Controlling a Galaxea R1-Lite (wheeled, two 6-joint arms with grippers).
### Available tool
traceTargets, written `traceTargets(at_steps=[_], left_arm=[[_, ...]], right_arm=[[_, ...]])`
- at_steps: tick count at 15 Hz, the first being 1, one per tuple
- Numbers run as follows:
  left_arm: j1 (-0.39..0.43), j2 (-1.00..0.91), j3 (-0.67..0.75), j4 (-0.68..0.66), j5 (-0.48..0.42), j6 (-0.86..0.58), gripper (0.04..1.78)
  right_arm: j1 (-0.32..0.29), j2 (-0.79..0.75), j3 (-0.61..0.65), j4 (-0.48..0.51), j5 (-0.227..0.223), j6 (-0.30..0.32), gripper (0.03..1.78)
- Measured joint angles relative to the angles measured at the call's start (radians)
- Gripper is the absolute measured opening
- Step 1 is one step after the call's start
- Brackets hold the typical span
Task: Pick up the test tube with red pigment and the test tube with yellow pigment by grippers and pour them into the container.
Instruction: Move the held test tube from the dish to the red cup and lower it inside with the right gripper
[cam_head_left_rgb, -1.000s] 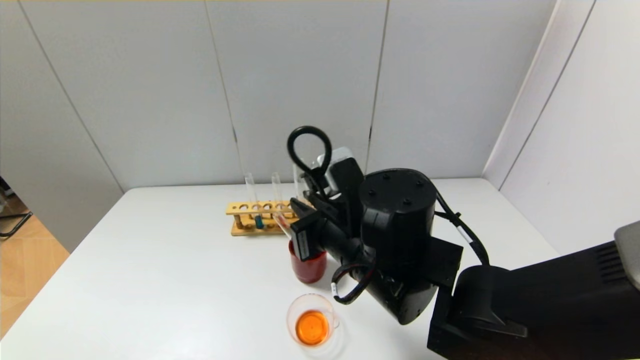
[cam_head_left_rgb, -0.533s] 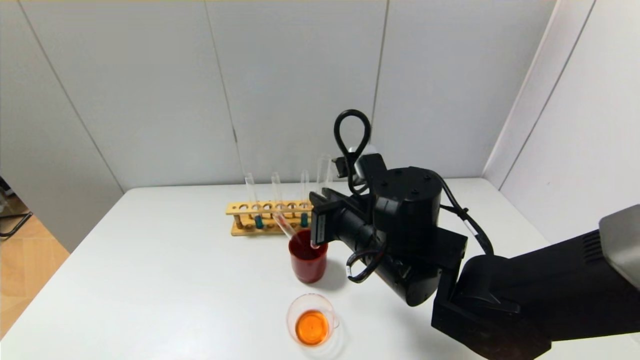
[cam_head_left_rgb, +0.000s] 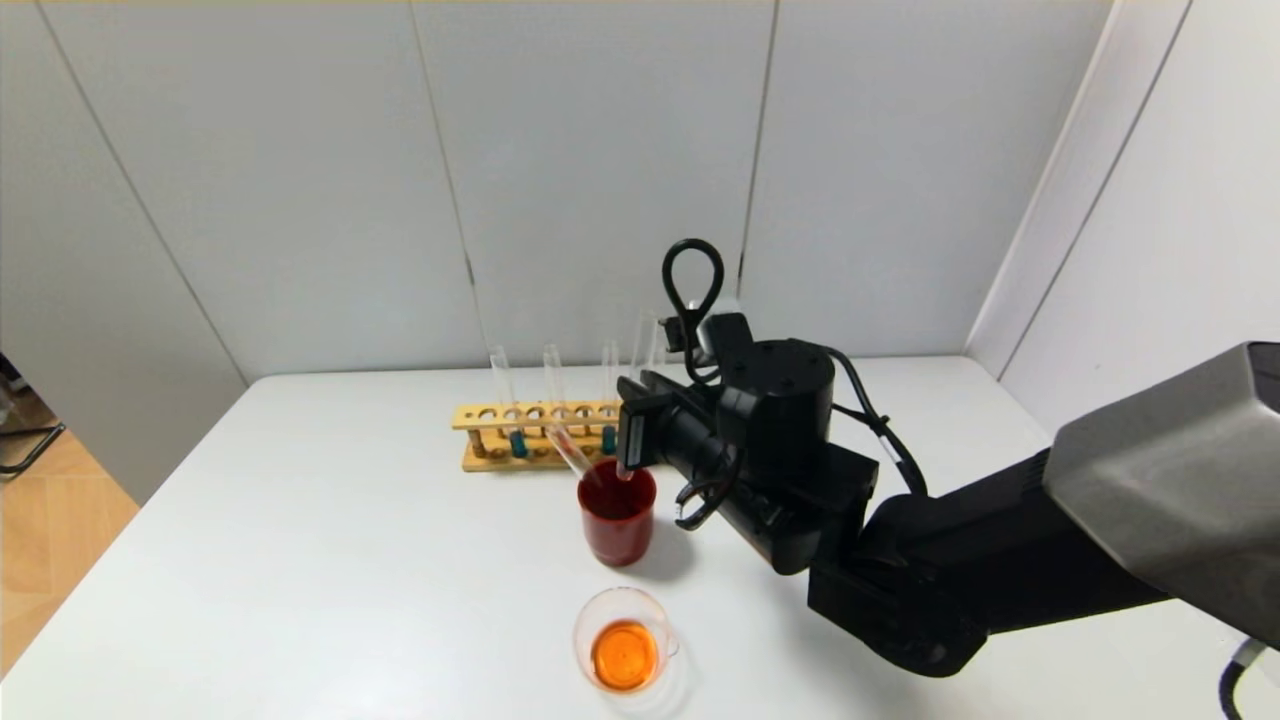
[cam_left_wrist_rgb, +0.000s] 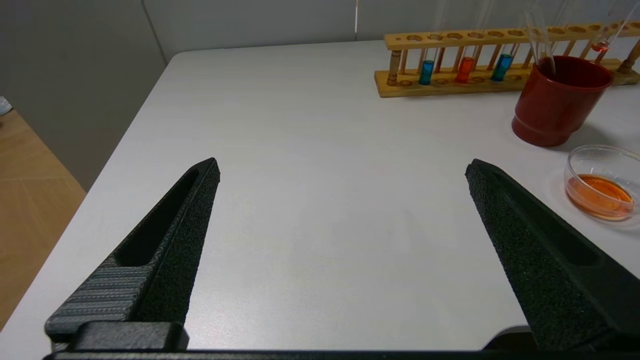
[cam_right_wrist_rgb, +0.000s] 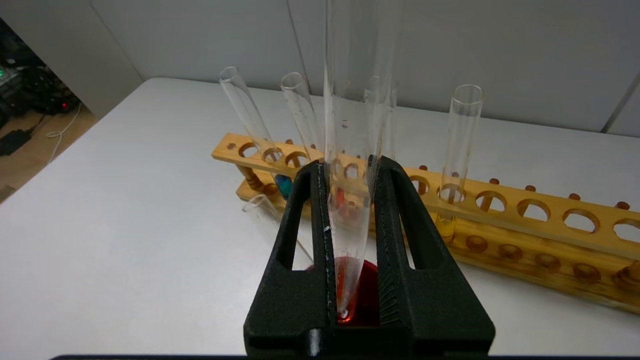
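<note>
My right gripper (cam_head_left_rgb: 628, 440) is shut on the test tube with red pigment (cam_head_left_rgb: 624, 470), holding it upright with its rounded bottom at the mouth of a dark red cup (cam_head_left_rgb: 616, 520). In the right wrist view the jaws (cam_right_wrist_rgb: 348, 165) clamp this tube (cam_right_wrist_rgb: 350, 100), which has only a red trace at its tip. The test tube with yellow pigment (cam_right_wrist_rgb: 452, 200) stands in the wooden rack (cam_right_wrist_rgb: 525, 220). The container (cam_head_left_rgb: 622, 650), a low glass cup, holds orange liquid near the table's front. My left gripper (cam_left_wrist_rgb: 344, 167) is open and empty above bare table.
An empty tube (cam_head_left_rgb: 568, 450) leans in the red cup. The rack (cam_head_left_rgb: 500, 435) behind it holds teal tubes (cam_left_wrist_rgb: 426, 71) and one with red-orange liquid (cam_left_wrist_rgb: 466, 69). The container (cam_left_wrist_rgb: 600, 185) stands just in front of the red cup (cam_left_wrist_rgb: 560, 100).
My right arm has swung right and back from in front of the red cup. The held tube now stands upright at the cup's mouth. The left gripper shows no change.
</note>
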Motion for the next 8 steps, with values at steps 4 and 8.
traceTargets(at_steps=[4, 8], left_arm=[[0.0, 0.0, 0.0, 0.0, 0.0, 0.0, 1.74], [0.0, 0.0, 0.0, 0.0, 0.0, 0.0, 1.74]], right_arm=[[-0.011, 0.049, -0.013, -0.001, 0.019, 0.0, 0.32], [-0.023, 0.089, -0.033, -0.001, 0.03, 0.001, 0.32]])
